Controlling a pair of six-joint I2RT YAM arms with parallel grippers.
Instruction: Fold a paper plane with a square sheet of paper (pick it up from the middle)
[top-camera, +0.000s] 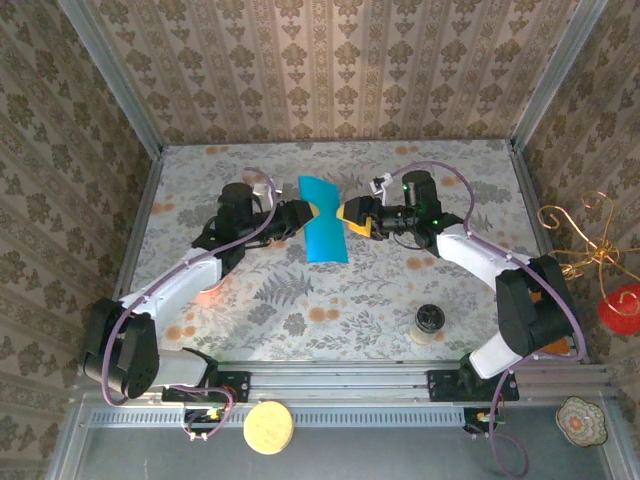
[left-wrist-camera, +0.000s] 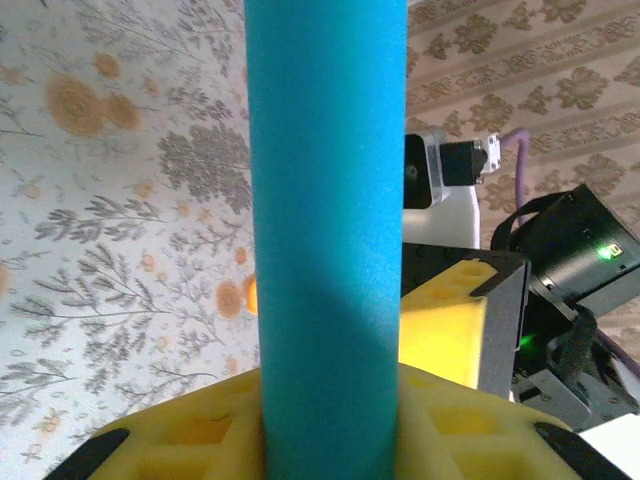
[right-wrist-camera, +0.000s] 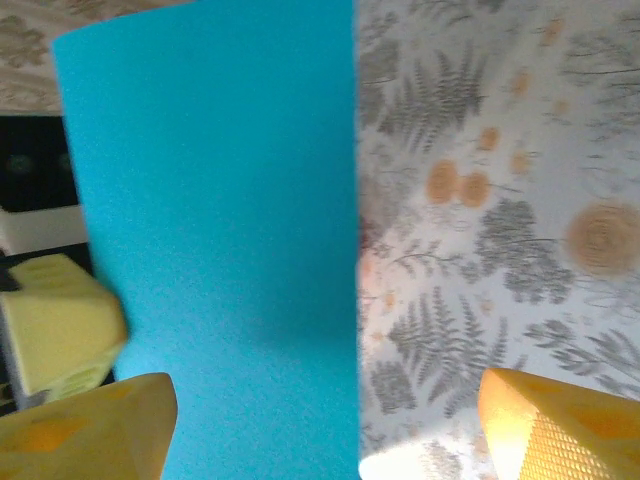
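Observation:
The teal-blue square sheet of paper (top-camera: 325, 222) is held over the middle of the table as a long narrow strip, pinched at its waist. My left gripper (top-camera: 306, 212) comes at it from the left and is shut on it. In the left wrist view the sheet (left-wrist-camera: 328, 200) rises straight up between the yellow pads (left-wrist-camera: 190, 435) of my left gripper (left-wrist-camera: 330, 425). My right gripper (top-camera: 350, 216) faces it from the right and is open. Its fingers (right-wrist-camera: 560, 425) stand wide apart around the sheet's edge (right-wrist-camera: 215, 220) without touching it.
A small round jar (top-camera: 429, 322) stands on the floral tabletop (top-camera: 300, 300) at the front right. A yellow disc (top-camera: 268, 427) lies on the near rail. Patterned walls close in the back and both sides of the table.

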